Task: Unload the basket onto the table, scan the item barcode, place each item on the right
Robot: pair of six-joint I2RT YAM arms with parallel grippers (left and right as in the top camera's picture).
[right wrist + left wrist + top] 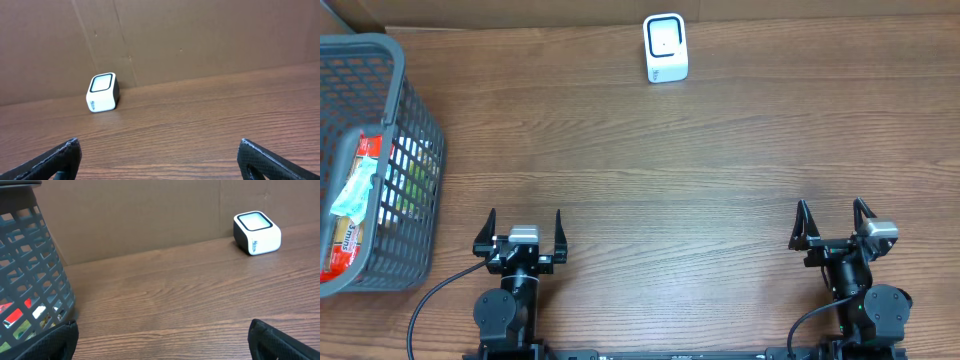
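Overhead view, start of a barcode-scanning task. The left end effector (525,215) and right end effector (831,205) sit at the lower edge of the frame, one towards each side. Both have their fingers spread wide apart and hold nothing. Both point toward the upper edge, so each wrist camera looks across the bare tabletop (670,170) at the work ahead.

The item (344,240), a red-orange packet lying partly under a pale wrapper, is inside the grey mesh basket (420,150) at the left edge. It is well apart from either end effector. No barcode can be made out on it.

The white scanner (666,47) stands at the upper centre, against the cardboard backing (150,215), with its dark-framed window tilted up and toward the arms. This placement likely lets either arm present a packet to it. The left arm, nearer the basket, seems the natural one to reach in first.
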